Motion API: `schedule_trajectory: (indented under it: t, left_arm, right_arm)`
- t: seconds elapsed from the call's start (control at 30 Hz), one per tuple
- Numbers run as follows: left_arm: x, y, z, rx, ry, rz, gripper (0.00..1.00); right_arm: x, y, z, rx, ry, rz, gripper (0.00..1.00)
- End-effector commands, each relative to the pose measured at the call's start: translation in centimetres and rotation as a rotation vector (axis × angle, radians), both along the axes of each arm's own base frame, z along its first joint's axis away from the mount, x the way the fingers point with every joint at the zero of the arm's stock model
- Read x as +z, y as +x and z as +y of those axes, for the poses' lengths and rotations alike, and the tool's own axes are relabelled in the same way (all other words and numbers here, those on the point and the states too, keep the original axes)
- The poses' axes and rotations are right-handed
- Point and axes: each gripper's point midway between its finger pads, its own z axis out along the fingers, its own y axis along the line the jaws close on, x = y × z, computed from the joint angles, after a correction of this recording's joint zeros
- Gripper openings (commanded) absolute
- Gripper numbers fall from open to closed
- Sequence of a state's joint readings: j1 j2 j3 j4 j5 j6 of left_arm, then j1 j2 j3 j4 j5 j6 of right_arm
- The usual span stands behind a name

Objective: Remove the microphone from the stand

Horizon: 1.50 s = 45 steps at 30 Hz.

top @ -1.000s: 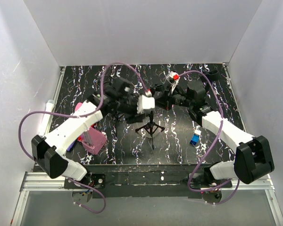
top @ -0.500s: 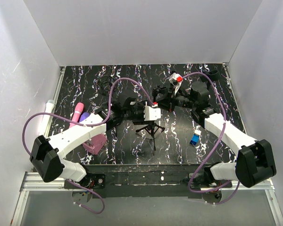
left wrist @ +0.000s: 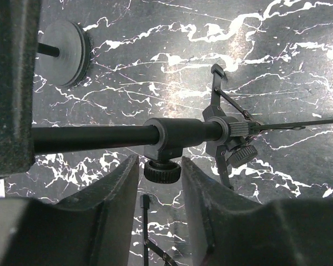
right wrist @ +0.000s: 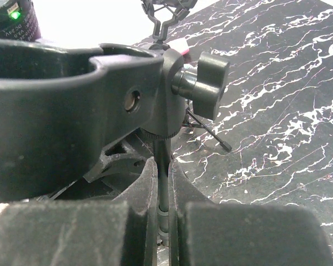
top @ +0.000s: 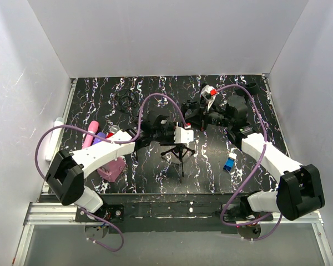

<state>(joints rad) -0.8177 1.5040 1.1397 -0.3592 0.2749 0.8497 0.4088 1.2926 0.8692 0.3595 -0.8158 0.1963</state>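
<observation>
Black stand (top: 177, 151), black table (top: 100, 98) (white marble veins), purple cables (top: 155, 98), pink box (top: 112, 168)

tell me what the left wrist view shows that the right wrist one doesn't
Only left wrist: the stand's pole lying across the frame, its locking knob between the jaws of the left gripper, the tripod hub and a round disc. Only right wrist: the big black clip, its thumb knob, a green light, and the right gripper closed on a thin rod. Both: the marbled table.
</observation>
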Motion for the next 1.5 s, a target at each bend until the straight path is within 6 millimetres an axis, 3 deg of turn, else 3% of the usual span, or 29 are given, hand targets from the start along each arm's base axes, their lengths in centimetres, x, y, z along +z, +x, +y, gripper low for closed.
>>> schedule_trajectory:
  t: [0.0,0.13,0.33,0.47,0.67,0.9,1.2,1.37,1.47]
  left_arm:
    - [1.3,0.4,-0.4,0.006,-0.040,-0.027,0.31]
    - [2.1,0.9,-0.6,0.094,-0.087,0.036,0.00]
    - [5.0,1.4,0.7,0.273,-0.266,0.327,0.00]
    - [5.5,2.4,1.9,0.381,-0.341,0.578,0.00]
    - [6.2,2.0,0.5,0.366,-0.389,0.841,0.00]
    - [5.5,1.7,-0.6,0.331,-0.362,0.988,0.00]
    - [4.9,0.9,-1.8,0.306,-0.343,1.150,0.00]
    - [4.7,1.9,-2.4,0.314,-0.361,1.143,0.00]
    - [4.2,2.1,-2.7,0.331,-0.379,1.177,0.00]
  right_arm:
    - [-0.2,-0.3,-0.2,0.009,0.004,0.023,0.01]
    - [-0.5,-0.6,-0.4,0.022,-0.010,0.009,0.01]
    - [-0.3,-1.5,-1.3,0.060,-0.039,-0.048,0.01]
    - [0.1,-2.7,-1.7,0.106,-0.062,-0.142,0.01]
    - [-0.3,-3.8,-2.1,0.150,-0.090,-0.224,0.01]
    - [-0.7,-4.4,-2.4,0.186,-0.116,-0.319,0.01]
    - [-1.2,-3.6,-2.2,0.107,-0.065,-0.213,0.01]
    - [-0.4,-2.0,-1.5,0.048,-0.006,-0.099,0.32]
    - [0.2,-0.4,-0.8,0.021,0.018,-0.078,0.38]
